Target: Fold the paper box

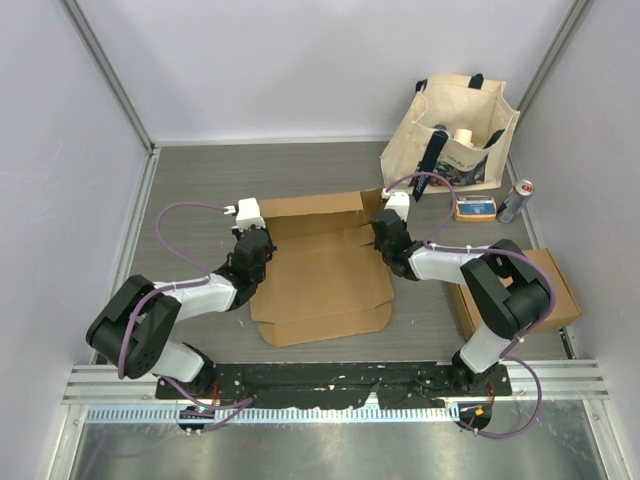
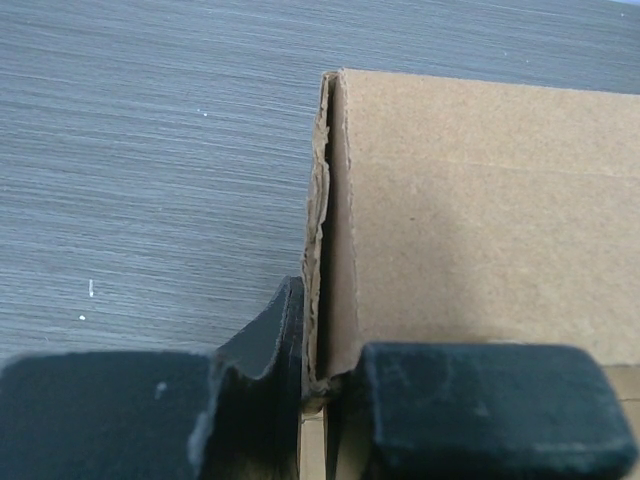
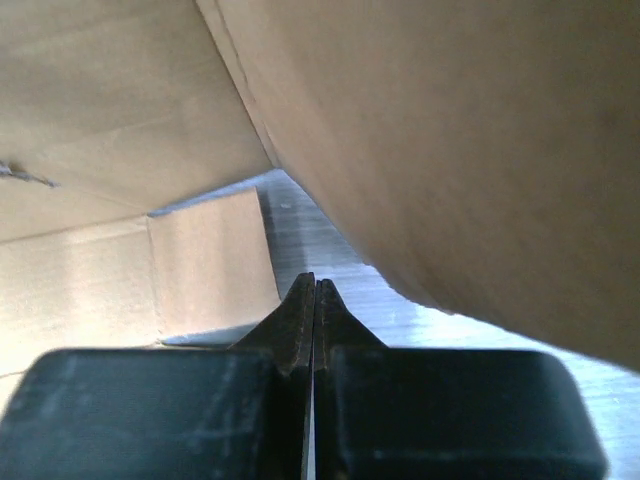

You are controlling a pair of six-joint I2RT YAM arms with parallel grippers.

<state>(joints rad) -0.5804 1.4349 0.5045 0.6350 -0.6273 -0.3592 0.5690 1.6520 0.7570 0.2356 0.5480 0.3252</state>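
The brown paper box (image 1: 320,265) lies mostly flat in the middle of the table, its back panel raised. My left gripper (image 1: 256,247) is at its left edge. In the left wrist view the gripper (image 2: 320,385) is shut on an upright doubled cardboard edge (image 2: 322,230), with the box panel (image 2: 480,220) to its right. My right gripper (image 1: 384,232) is at the box's right back corner. In the right wrist view it (image 3: 315,300) is shut and holds nothing, low over the table. A cardboard flap (image 3: 450,150) hangs over it and another panel (image 3: 210,265) stands ahead.
A cream tote bag (image 1: 452,130) with items stands at the back right. A can (image 1: 516,201) and a small blue and orange pack (image 1: 475,208) sit beside it. A second, folded cardboard box (image 1: 535,285) lies under my right arm's elbow. Grey walls close in both sides.
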